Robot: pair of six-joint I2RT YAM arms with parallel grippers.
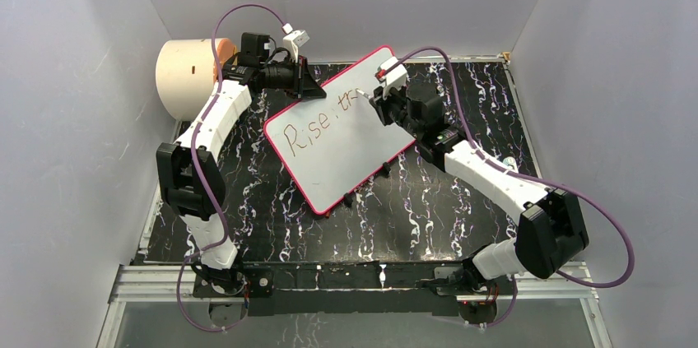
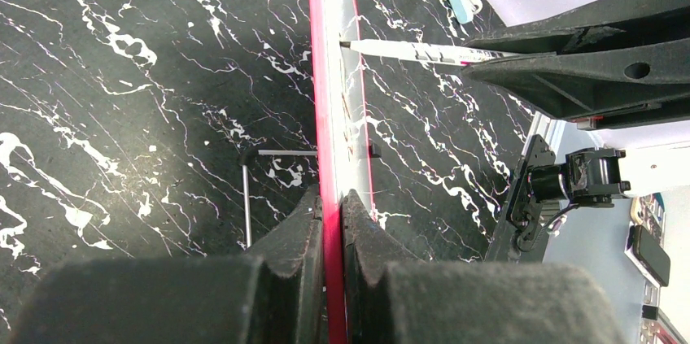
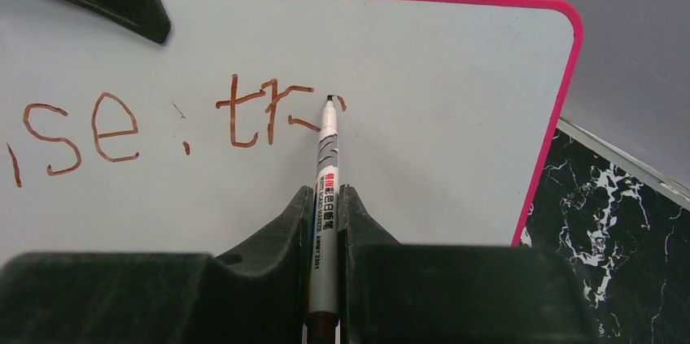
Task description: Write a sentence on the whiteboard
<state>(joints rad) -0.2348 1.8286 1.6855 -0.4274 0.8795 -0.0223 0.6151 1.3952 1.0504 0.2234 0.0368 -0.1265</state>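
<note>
Clearly in the middle of the writing step, not near its end. Across the black marbled table (image 1: pixel 428 216), with the cream cylinder (image 1: pixel 185 76) at its far left corner: the whiteboard (image 1: pixel 346 163), set askew, one corner toward the back wall. Pinned at its far-left edge by the left gripper (image 2: pixel 332 198), jaws closed narrow onto the pink rim (image 2: pixel 323 76), one finger on each face of the board. Over the upper right part of the board: the right gripper (image 3: pixel 325 198), jaws shut tight around the marker (image 3: pixel 326 161), barrel pointing steeply at the white surface. Readable of the sentence (image 1: pixel 317 124): "Rise, tr" in reddish-brown, plus a short tick just beside the marker tip (image 3: pixel 329 100). Tip seemingly touching the board right after the "r", though contact hard to confirm. Probably at the start of the next letter of an unfinished word. Next move: calls for light, even pressure and a short controlled stroke, with the left grip firm to keep the board from sliding. Calls also for care with space, given only a modest strip of white between the tip and the rim on the right; likely a new line lower down for any further words.
</note>
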